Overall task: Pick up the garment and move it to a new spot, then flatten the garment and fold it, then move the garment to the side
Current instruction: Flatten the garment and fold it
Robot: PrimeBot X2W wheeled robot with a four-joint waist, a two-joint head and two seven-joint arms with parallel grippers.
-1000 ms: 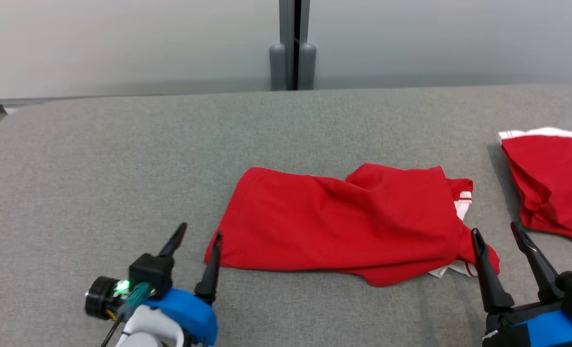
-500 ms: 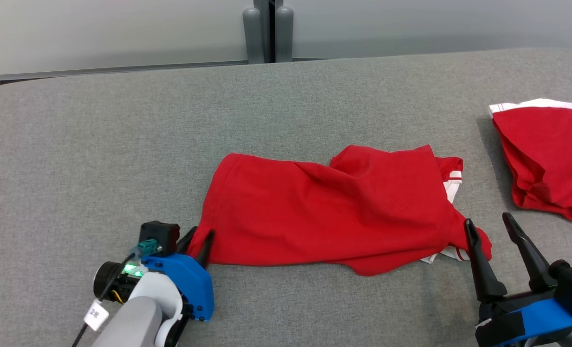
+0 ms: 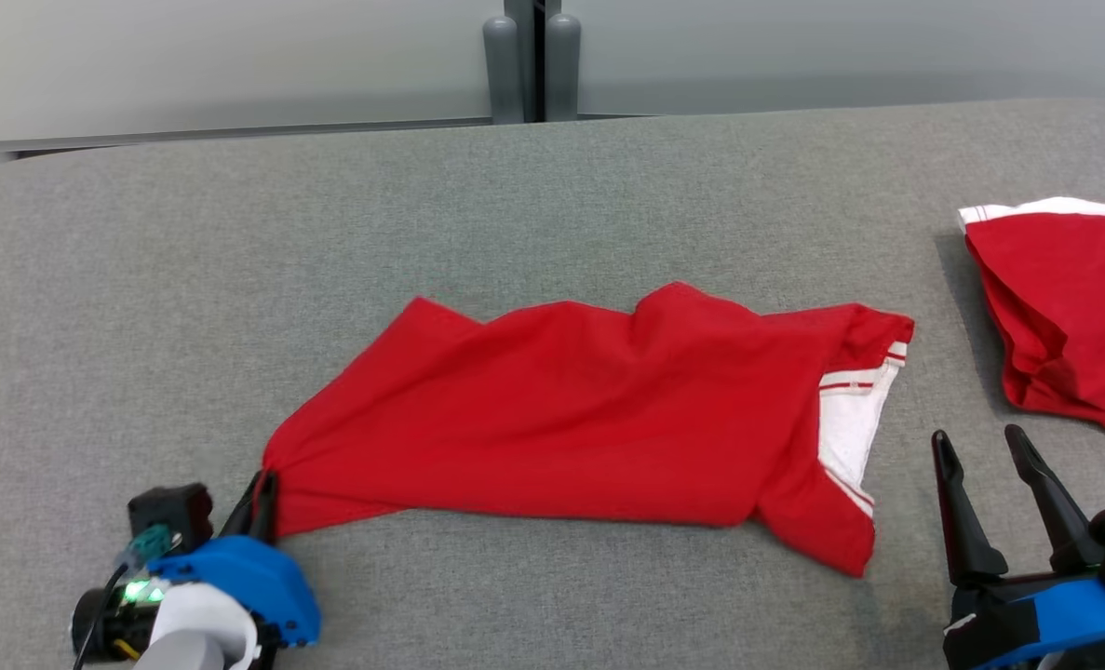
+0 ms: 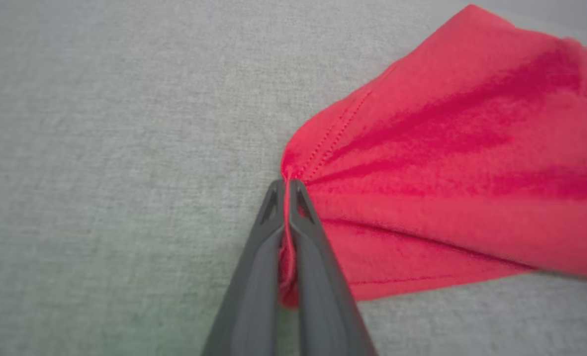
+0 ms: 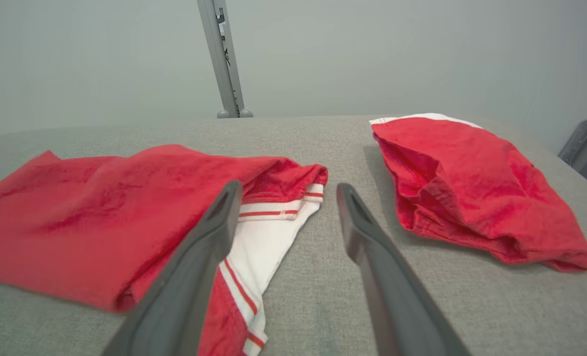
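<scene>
left gripper [image 4: 287, 185] pinches garment [image 4: 446, 173] corner, stitching clear in wrist view | right gripper [image 3: 976, 437] spread, near garment | second garment [image 3: 1064, 307] cut off at head view's edge

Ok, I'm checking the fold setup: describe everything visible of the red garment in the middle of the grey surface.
The red soft-cloth garment, with white red-striped trim at its right end, lies rumpled but mostly spread on the grey fabric surface. Its near left corner, hem stitched, is pinched in the shut left hand, with creases fanning from there. Nothing else touches it.
</scene>
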